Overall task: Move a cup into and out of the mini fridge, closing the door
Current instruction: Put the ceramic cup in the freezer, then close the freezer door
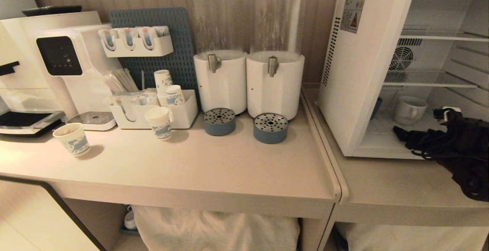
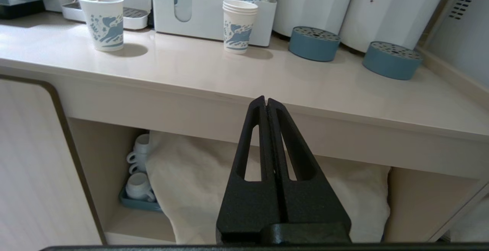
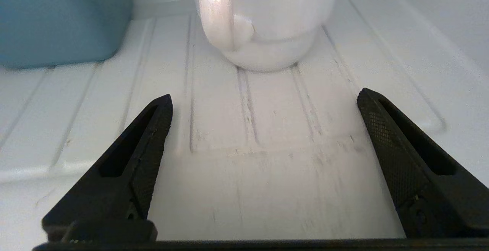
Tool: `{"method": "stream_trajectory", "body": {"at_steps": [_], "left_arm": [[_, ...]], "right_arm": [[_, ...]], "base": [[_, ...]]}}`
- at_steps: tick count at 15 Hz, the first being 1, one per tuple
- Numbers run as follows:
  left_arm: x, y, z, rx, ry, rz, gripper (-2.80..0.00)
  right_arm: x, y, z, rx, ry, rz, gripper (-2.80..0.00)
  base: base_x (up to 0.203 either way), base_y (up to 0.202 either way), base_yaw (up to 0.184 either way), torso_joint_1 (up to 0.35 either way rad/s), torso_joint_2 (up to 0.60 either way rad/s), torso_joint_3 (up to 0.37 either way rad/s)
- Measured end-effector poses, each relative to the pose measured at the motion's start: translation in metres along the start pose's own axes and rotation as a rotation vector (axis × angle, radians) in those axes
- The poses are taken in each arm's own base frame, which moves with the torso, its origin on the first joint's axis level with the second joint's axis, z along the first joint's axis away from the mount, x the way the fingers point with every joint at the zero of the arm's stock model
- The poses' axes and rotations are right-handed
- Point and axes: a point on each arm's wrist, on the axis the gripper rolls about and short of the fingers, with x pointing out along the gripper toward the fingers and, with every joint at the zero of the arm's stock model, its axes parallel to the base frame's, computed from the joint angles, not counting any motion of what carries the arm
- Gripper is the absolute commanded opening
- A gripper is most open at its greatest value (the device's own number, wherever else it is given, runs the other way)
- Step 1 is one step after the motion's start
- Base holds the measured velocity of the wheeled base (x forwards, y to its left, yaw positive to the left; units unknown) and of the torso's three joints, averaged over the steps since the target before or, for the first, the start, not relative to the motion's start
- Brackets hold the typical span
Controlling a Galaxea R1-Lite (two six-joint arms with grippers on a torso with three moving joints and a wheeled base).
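The white mini fridge point(image 1: 344, 90) stands on the right counter with its front open; the door is out of view. On the fridge's ribbed floor sits the white cup point(image 1: 409, 109), upright, its loop handle point(image 3: 216, 14) turned toward my right gripper. That right gripper point(image 3: 263, 98) is open just inside the fridge mouth, a short way in front of the cup point(image 3: 267, 21) and apart from it, with nothing between its fingers. In the head view the black right arm point(image 1: 450, 144) reaches in from the right. My left gripper point(image 2: 266, 100) is shut and empty, parked below the left counter's front edge.
A blue container point(image 3: 57, 18) sits in the fridge beside the cup. Clear shelves point(image 1: 428, 79) hang above it. On the left counter point(image 1: 191, 167) stand two drink dispensers point(image 1: 275, 83), blue drip trays point(image 1: 270, 128), paper cups point(image 1: 159, 123) and a coffee machine point(image 1: 61, 56).
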Motion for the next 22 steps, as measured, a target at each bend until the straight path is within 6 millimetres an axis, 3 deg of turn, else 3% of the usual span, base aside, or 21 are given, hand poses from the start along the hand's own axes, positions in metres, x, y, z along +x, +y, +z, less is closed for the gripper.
{"method": "stream_trajectory", "body": {"at_steps": [3, 4, 8, 12, 17, 22], "left_arm": [[0.000, 0.000, 0.000, 0.000, 0.000, 0.000, -2.80], [0.000, 0.000, 0.000, 0.000, 0.000, 0.000, -2.80], [0.000, 0.000, 0.000, 0.000, 0.000, 0.001, -2.80], [0.000, 0.000, 0.000, 0.000, 0.000, 0.000, -2.80], [0.000, 0.000, 0.000, 0.000, 0.000, 0.001, -2.80], [0.000, 0.000, 0.000, 0.000, 0.000, 0.001, -2.80]], "right_arm": [[-0.018, 0.000, 0.003, 0.000, -0.003, 0.000, -0.09], [-0.024, 0.000, 0.006, 0.000, -0.008, 0.007, -2.80], [-0.050, 0.001, 0.021, 0.017, 0.008, 0.058, -2.80], [-0.107, 0.003, 0.064, 0.045, -0.022, 0.139, -2.80], [-0.208, 0.015, 0.096, 0.042, -0.066, 0.265, -2.80], [-0.322, 0.035, 0.094, 0.026, -0.024, 0.437, -2.80]], "base": [[0.000, 0.000, 0.000, 0.000, 0.00, 0.000], [0.000, 0.000, 0.000, 0.000, 0.00, 0.000], [0.000, 0.000, 0.000, 0.000, 0.00, 0.000], [0.000, 0.000, 0.000, 0.000, 0.00, 0.000], [0.000, 0.000, 0.000, 0.000, 0.00, 0.000], [0.000, 0.000, 0.000, 0.000, 0.00, 0.000]]}}
